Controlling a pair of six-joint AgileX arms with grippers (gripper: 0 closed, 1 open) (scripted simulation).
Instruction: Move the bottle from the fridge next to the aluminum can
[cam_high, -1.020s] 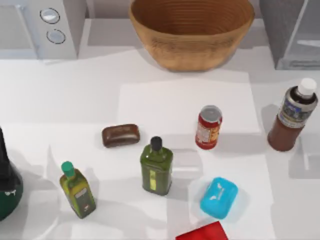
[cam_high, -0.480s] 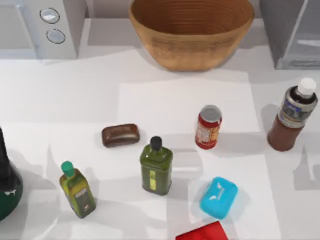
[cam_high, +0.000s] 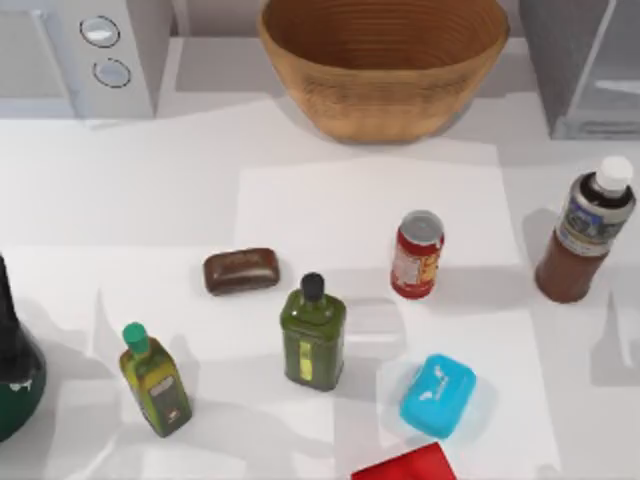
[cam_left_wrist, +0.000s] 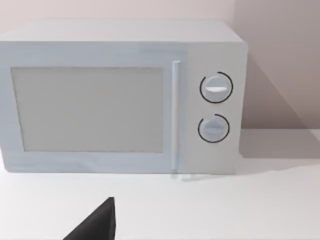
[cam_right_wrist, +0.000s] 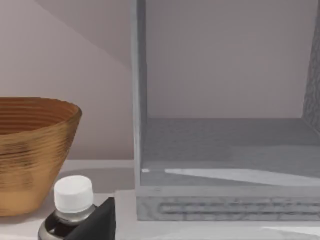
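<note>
Tall reddish-brown bottle (cam_high: 585, 233) w/ white cap and grey-blue label stands upright on the white tabletop (cam_high: 160, 190) at right, just in front of the large grey fridge (cam_high: 585, 65) in the back-right corner. Small red aluminum can (cam_high: 417, 254) w/ silver top stands near centre, well apart from the bottle, to its left. Right wrist view: fridge interior (cam_right_wrist: 225, 150) open, bottle cap (cam_right_wrist: 73, 192) in front of it beside the woven brown basket (cam_right_wrist: 30, 150), plus a dark pincer tip (cam_right_wrist: 100, 222); can't tell how far that pincer is open or what it has. Left wrist view: white microwave w/ two round knobs (cam_left_wrist: 120, 95) and another dark pincer tip (cam_left_wrist: 97, 225); opening can't be told either. Also on tabletop: brown oval bar (cam_high: 241, 271), square dark-green bottle w/ black cap (cam_high: 313, 335), small olive bottle w/ green cap (cam_high: 155, 382), blue soap-like block (cam_high: 438, 395), red flat item (cam_high: 405, 466) at front edge, dark green rounded object (cam_high: 15, 370) at far left.
</note>
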